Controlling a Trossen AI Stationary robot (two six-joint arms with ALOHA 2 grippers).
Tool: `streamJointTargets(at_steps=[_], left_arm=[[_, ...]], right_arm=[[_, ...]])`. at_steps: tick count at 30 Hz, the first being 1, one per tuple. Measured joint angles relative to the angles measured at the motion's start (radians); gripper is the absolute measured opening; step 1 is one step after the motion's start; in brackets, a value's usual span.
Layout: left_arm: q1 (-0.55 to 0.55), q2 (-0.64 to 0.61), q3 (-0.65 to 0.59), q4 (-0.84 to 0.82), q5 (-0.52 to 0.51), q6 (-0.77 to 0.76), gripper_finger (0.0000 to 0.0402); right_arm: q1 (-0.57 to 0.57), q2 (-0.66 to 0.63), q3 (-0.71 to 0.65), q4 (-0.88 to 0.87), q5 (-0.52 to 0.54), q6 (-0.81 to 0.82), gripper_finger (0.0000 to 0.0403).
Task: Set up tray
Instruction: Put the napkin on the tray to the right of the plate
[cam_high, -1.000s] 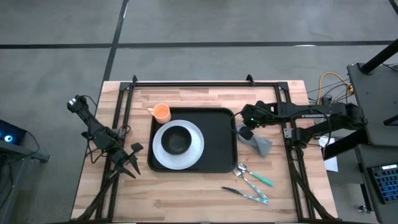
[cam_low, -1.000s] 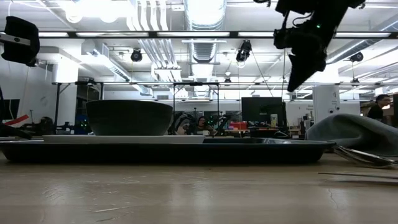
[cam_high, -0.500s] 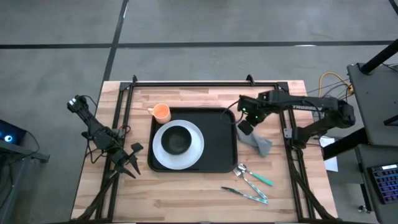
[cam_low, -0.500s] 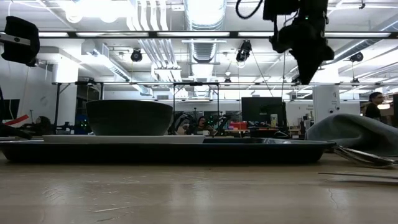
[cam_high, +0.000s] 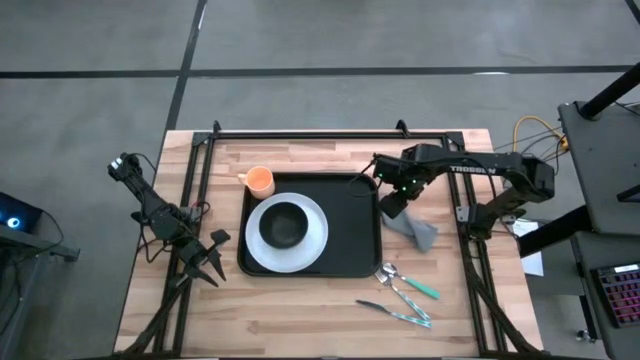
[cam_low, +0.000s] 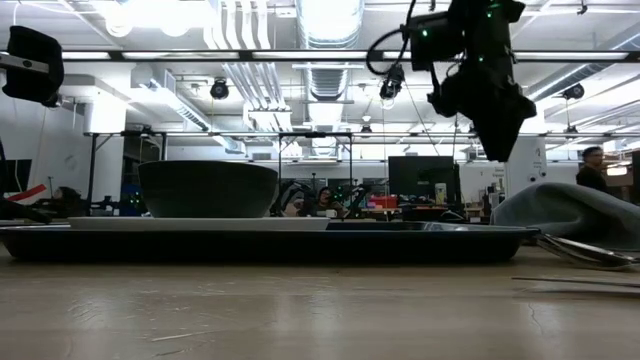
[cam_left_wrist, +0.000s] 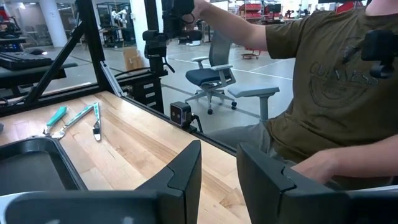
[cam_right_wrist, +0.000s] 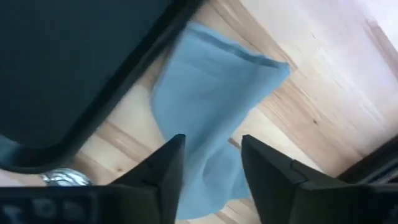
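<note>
The black tray (cam_high: 355, 225) lies mid-table and carries a white plate (cam_high: 310, 245) with a black bowl (cam_high: 286, 224) on it. An orange cup (cam_high: 260, 181) stands in the tray's far left corner. A blue-grey cloth (cam_high: 418, 230) lies crumpled on the table just right of the tray. My right gripper (cam_high: 393, 205) hangs open above the cloth's near-tray end, pointing down and well clear of it (cam_low: 500, 135). In the right wrist view the cloth (cam_right_wrist: 211, 106) shows between the spread fingers (cam_right_wrist: 211, 168). My left gripper (cam_left_wrist: 217, 180) waits open at the table's left edge.
Cutlery with teal handles (cam_high: 405, 295) lies on the wood near the tray's near right corner. Black frame rails (cam_high: 300, 133) run along the table's far and side edges. A person in an olive shirt (cam_left_wrist: 336, 74) sits beyond the near edge.
My right gripper has shifted its fingers a little toward the table's right, over the cloth. It has tipped from a slant to pointing straight down. Its fingers have opened. The cloth and the tray have not moved.
</note>
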Motion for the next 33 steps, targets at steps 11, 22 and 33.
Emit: streamJointTargets(at_steps=[11,22,33], left_arm=[[0.0,0.0,0.0,0.0,0.0,0.0,0.0084],[0.0,0.0,0.0,0.0,0.0,0.0,0.0084],[0.0,0.0,0.0,0.0,0.0,0.0,0.0084]], right_arm=[[-0.071,0.0,-0.14,0.065,0.005,0.005,0.0198],[-0.078,-0.001,-0.204,0.215,0.005,-0.029,0.0168],[-0.077,0.02,-0.227,0.244,0.051,-0.033,0.0127]])
